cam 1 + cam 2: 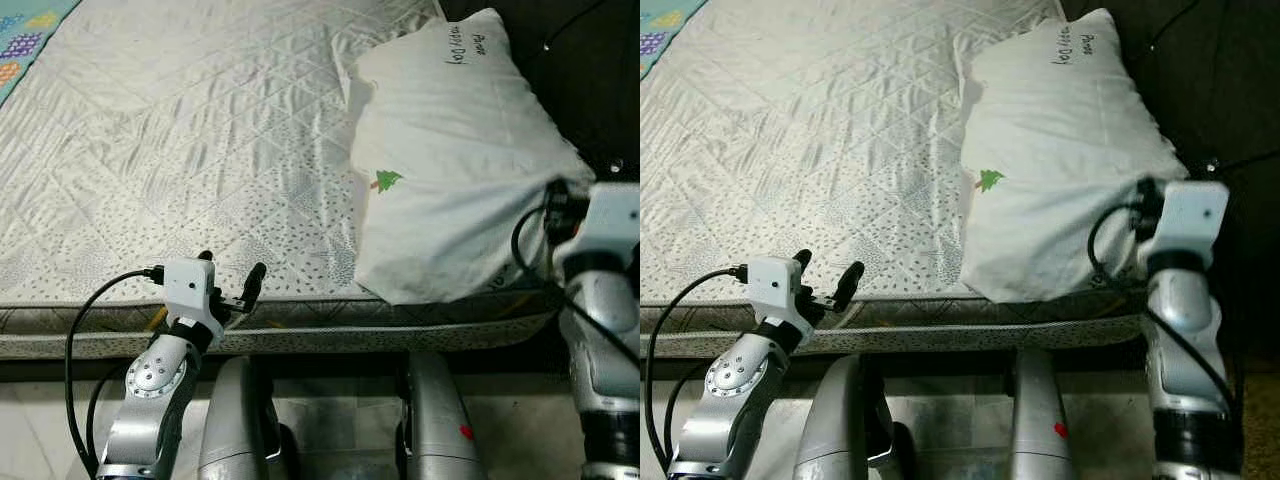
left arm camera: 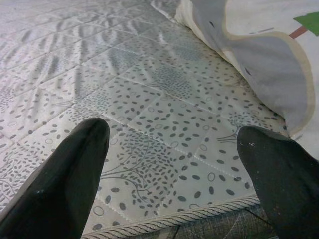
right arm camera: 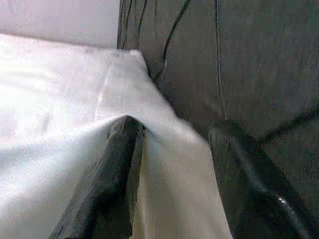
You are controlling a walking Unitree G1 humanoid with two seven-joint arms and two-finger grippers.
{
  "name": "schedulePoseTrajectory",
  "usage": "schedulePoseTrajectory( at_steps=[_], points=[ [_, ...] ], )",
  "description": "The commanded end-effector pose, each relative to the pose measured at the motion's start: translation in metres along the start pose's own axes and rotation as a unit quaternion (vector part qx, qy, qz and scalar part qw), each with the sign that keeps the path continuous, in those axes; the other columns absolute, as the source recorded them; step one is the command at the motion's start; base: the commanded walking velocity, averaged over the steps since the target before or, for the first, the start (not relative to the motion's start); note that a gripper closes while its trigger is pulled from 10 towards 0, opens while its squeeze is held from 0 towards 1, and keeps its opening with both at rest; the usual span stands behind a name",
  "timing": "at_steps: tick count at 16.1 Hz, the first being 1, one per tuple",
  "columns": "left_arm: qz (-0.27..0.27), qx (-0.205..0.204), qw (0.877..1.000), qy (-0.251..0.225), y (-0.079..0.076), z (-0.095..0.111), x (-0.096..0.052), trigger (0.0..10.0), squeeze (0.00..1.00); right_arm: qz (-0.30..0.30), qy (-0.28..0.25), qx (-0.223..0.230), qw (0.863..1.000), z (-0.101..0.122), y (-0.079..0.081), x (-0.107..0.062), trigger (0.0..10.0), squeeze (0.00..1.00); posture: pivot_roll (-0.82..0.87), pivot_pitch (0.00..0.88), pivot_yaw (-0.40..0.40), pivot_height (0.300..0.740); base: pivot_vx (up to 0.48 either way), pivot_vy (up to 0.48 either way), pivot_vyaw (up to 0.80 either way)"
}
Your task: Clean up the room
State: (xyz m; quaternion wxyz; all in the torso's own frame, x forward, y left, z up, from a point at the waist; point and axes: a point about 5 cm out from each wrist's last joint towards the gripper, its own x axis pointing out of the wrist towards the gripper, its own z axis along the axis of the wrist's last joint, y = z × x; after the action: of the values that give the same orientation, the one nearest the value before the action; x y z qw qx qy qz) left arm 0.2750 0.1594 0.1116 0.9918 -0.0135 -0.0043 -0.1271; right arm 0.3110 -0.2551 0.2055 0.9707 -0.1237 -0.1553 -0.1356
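Pinching the white fabric pillow (image 1: 450, 160) edge in the right gripper (image 3: 169, 164) on the quilted grey bed (image 1: 180, 150), left gripper (image 1: 232, 275) spread wide.

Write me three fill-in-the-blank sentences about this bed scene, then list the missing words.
1. The white pillow lies on the ____.
2. The small printed picture on the pillow shows a green ____.
3. The right hand has pillow fabric between its fingers; the left hand is ____.

Missing words: mattress; tree; open
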Motion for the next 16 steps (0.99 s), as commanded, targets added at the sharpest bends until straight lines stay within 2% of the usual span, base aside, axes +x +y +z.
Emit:
schedulePoseTrajectory(
  at_steps=[1,5,6,9,10,11,12,13,14,15,16],
  points=[
    [0.011,0.009,1.000,0.002,0.005,-0.001,-0.003,10.0,0.00,-0.009,-0.041,-0.013,0.999,0.021,-0.002,0.005,10.0,1.00,-0.02,0.159,0.093,0.546,0.000,0.000,0.00],
    [0.015,0.009,1.000,0.003,0.005,-0.002,-0.004,10.0,0.00,-0.026,-0.046,0.005,0.999,0.030,-0.006,0.013,10.0,1.00,-0.03,0.164,0.091,0.546,0.000,0.000,0.00],
    [0.015,0.008,1.000,0.004,0.004,-0.003,-0.004,10.0,0.00,-0.018,-0.049,0.013,0.999,0.032,0.000,0.016,10.0,1.00,-0.03,0.165,0.090,0.546,0.000,0.000,0.00],
    [0.012,0.007,1.000,0.003,0.002,-0.003,-0.002,10.0,0.00,0.014,0.001,0.044,0.999,0.012,0.028,0.013,10.0,1.00,-0.02,0.164,0.086,0.546,0.000,0.000,0.00],
    [0.012,0.007,1.000,0.001,0.002,-0.002,-0.002,10.0,0.00,0.035,0.039,0.040,0.998,-0.001,0.041,0.010,10.0,1.00,-0.02,0.164,0.086,0.546,0.000,0.000,0.00],
    [0.013,0.007,1.000,0.001,0.002,-0.002,-0.002,10.0,0.00,0.041,0.048,0.039,0.997,-0.004,0.045,0.009,10.0,1.00,-0.02,0.164,0.086,0.546,0.000,0.000,0.00],
    [0.014,0.008,1.000,0.000,0.003,-0.002,-0.002,10.0,0.00,0.062,0.128,0.048,0.989,-0.033,0.062,0.000,10.0,1.00,-0.01,0.163,0.084,0.546,0.000,0.000,0.00],
    [0.015,0.009,1.000,0.001,0.003,-0.002,-0.003,10.0,0.00,0.061,0.147,0.053,0.986,-0.040,0.065,-0.002,10.0,1.00,-0.01,0.162,0.084,0.546,0.000,0.000,0.00],
    [0.015,0.009,1.000,0.001,0.003,-0.002,-0.003,10.0,0.00,0.060,0.212,0.067,0.973,-0.064,0.074,-0.009,10.0,1.00,-0.01,0.159,0.083,0.546,0.000,0.000,0.00],
    [0.014,0.009,1.000,0.001,0.002,-0.002,-0.003,10.0,0.00,0.055,0.253,0.081,0.963,-0.077,0.078,-0.016,10.0,1.00,-0.01,0.159,0.083,0.546,0.000,0.000,0.00],
    [0.014,0.009,1.000,0.001,0.002,-0.002,-0.003,10.0,0.00,0.056,0.262,0.081,0.960,-0.080,0.079,-0.017,10.0,1.00,-0.01,0.158,0.083,0.546,0.000,0.000,0.00]
  ],
)
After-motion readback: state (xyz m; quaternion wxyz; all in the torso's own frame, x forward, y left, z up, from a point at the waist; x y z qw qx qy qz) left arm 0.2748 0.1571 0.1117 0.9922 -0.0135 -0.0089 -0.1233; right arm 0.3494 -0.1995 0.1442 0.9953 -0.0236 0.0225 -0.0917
